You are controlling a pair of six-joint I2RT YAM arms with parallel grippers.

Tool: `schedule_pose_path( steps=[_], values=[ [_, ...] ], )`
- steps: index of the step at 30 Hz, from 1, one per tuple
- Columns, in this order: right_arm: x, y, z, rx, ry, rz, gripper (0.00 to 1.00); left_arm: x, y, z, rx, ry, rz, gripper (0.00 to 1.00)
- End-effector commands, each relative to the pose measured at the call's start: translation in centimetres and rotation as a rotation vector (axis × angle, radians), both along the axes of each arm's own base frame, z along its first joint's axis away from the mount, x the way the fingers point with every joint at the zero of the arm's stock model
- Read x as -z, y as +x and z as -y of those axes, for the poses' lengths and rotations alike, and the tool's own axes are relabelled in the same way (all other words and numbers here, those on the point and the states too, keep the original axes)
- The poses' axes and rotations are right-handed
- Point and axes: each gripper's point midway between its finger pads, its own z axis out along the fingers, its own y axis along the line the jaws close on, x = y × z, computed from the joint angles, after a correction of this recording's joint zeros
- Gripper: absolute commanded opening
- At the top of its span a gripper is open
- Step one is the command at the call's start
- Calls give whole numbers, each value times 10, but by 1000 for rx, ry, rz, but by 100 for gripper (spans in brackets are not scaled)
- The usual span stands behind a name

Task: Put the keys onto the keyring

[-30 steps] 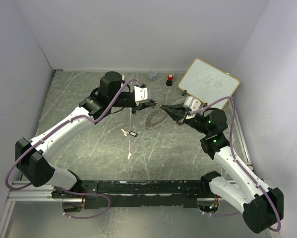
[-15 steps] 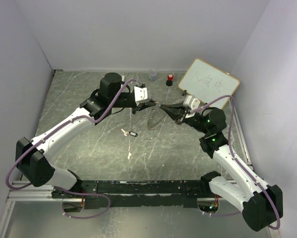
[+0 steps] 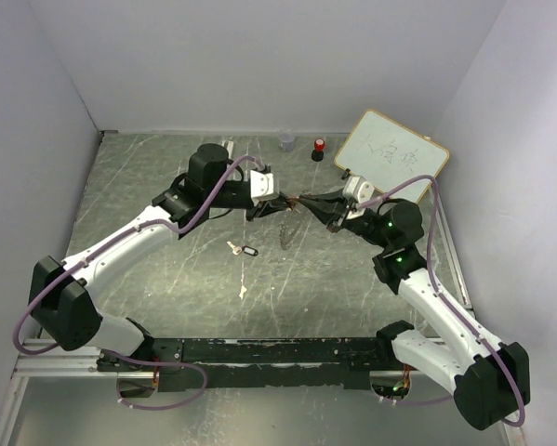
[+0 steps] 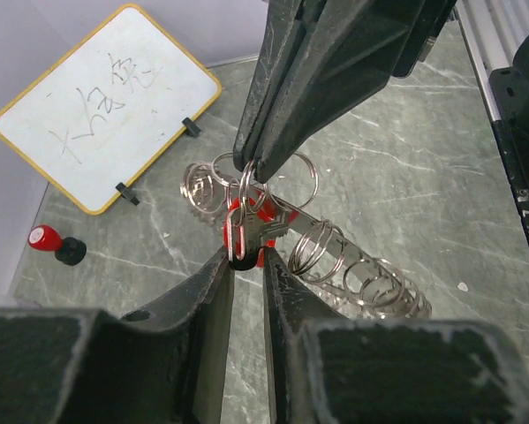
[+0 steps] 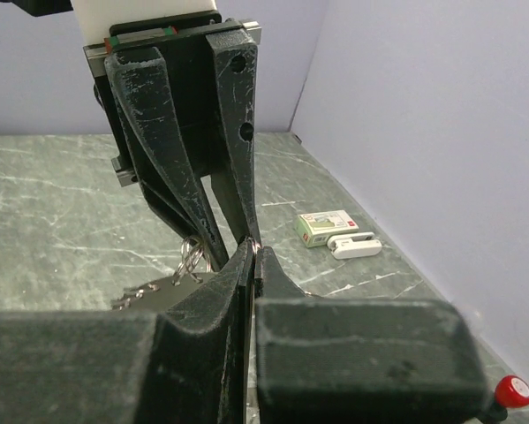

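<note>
Above the worktop (image 3: 166,269), my left wrist view showed what overhead hid: right fingers (image 4: 335,71) shut on the keyring (image 4: 335,256), left fingers (image 4: 207,300) narrowly parted, red key (image 4: 264,214) at their tips. Overhead alone showed the black-tagged key (image 3: 247,249).

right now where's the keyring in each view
top external: keyring mid-table, just above the picture's centre
left wrist: keyring centre, just beyond the left claw
right wrist: keyring loops low, left of centre
shared landmark: red-topped cylinder, back centre on top, left edge in left wrist, bottom right corner in right wrist
</note>
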Motion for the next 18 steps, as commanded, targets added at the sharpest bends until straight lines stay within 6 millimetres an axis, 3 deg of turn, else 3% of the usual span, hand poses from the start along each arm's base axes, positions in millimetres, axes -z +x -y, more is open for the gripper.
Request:
schedule_pose_path(
  steps=[1,18],
  values=[
    [-31,-3,-1,-11,38,82,0,-25,-10,1,52,-79,57,29],
    [-21,5,-6,-24,9,39,0,-41,-27,4,98,-170,99,32]
  ],
)
